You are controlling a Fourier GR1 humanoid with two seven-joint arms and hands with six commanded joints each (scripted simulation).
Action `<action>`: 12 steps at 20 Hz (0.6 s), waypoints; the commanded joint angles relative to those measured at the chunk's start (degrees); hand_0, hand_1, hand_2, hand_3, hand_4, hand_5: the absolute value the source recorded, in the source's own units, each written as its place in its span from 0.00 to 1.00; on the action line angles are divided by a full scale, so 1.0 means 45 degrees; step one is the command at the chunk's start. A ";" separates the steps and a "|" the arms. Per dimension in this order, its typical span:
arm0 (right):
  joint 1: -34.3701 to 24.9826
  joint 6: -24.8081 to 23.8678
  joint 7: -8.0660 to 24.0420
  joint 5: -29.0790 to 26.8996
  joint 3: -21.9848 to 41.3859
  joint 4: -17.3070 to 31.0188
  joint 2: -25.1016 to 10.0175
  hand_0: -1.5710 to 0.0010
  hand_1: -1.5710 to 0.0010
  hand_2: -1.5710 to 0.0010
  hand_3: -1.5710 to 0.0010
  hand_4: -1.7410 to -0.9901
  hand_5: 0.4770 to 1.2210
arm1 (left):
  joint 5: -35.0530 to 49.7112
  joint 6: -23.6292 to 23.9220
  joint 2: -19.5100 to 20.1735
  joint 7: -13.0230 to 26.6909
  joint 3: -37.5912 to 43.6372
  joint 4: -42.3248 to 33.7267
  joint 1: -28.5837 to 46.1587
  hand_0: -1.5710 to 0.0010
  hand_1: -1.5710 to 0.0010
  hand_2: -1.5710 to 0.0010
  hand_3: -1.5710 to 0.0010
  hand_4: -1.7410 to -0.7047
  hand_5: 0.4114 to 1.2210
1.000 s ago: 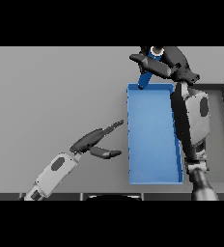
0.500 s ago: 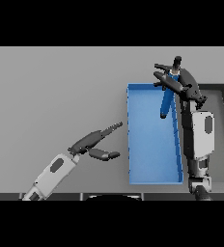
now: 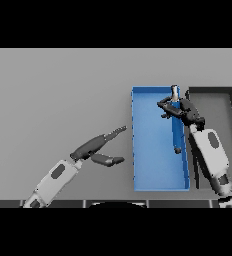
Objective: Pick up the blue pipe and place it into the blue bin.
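Observation:
The blue pipe (image 3: pixel 176 132) is held lengthwise above the blue bin (image 3: pixel 153 145), close along its right wall, with its grey end toward the far side. My right hand (image 3: pixel 184 111) holds the pipe by its upper part. Its fingers are closed around the pipe. My left hand (image 3: pixel 94 146) hangs open over the table to the left of the bin, fingers pointing at it, and holds nothing.
A dark grey bin (image 3: pixel 211 91) stands directly to the right of the blue bin, partly covered by my right forearm. Grey table surface stretches to the left and far side.
The right hand carried the pipe from the bin's far edge down over the bin's right side. Its fingers still hold the pipe, now lined up lengthwise above the bin. The left hand barely moved.

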 commanded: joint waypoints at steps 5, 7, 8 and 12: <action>-0.1308 -0.2103 -0.0003 -0.4698 0.3895 0.0860 -0.1990 0.62 0.64 0.65 0.79 0.58 0.95 | -0.0157 0.0040 -0.0161 -0.0069 -0.0136 0.0051 -0.0047 1.00 1.00 1.00 1.00 0.88 0.08; -0.1340 -0.1434 -0.0001 -0.4555 0.4621 0.0044 -0.2670 0.76 0.77 0.78 0.87 0.67 0.82 | -0.0179 0.0097 -0.0066 -0.0161 -0.0095 0.0006 0.0041 1.00 1.00 1.00 1.00 0.88 0.08; -0.1379 -0.1039 -0.0009 -0.4007 0.5042 -0.0171 -0.2983 0.80 0.82 0.82 0.89 0.70 0.76 | -0.0216 0.0086 -0.0045 -0.0156 -0.0092 0.0116 0.0028 1.00 1.00 1.00 1.00 0.88 0.08; -0.1750 -0.0984 -0.0001 -0.3632 0.5850 -0.0536 -0.3460 0.90 0.92 0.93 0.96 0.73 0.58 | -0.0114 0.0027 -0.0042 -0.0185 -0.0124 -0.0049 0.0061 1.00 1.00 1.00 1.00 0.88 0.08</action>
